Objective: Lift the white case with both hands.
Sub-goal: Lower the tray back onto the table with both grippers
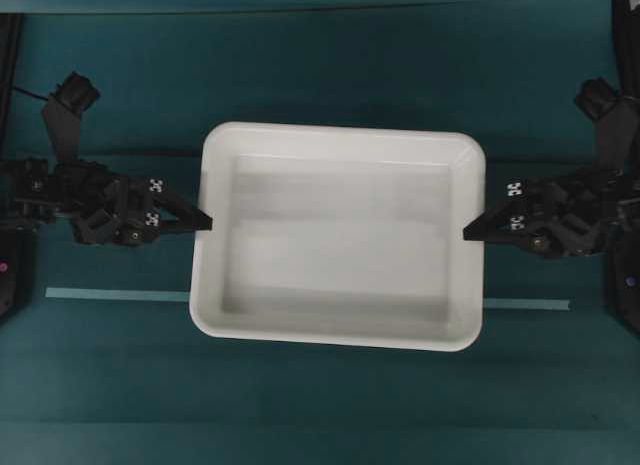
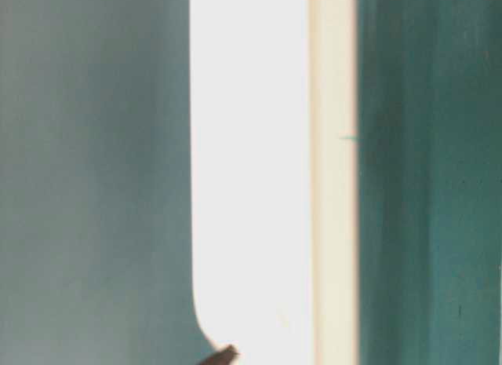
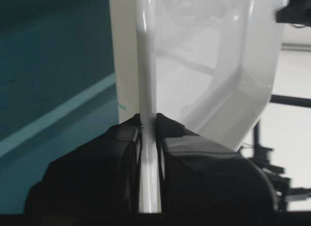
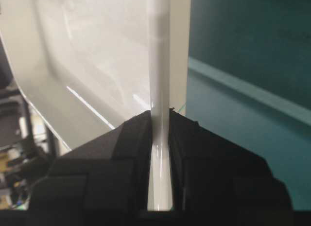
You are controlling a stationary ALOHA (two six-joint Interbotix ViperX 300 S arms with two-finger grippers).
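The white case [image 1: 340,235] is a large shallow tray with rounded corners, in the middle of the teal table in the overhead view. My left gripper [image 1: 204,222] is shut on its left rim; the left wrist view shows the rolled rim [image 3: 147,80] pinched between my black fingers [image 3: 124,138]. On the opposite side, my right gripper [image 1: 472,229] is shut on the right rim, and that rim [image 4: 159,65] runs up between its fingers [image 4: 192,138]. In the table-level view the case [image 2: 251,177] fills the centre as a bright blur.
A pale tape line [image 1: 110,295] runs across the teal table under the case's front part and shows again at the right [image 1: 525,305]. Black arm bases and frame posts stand at the far left [image 1: 10,275] and far right [image 1: 625,285] edges.
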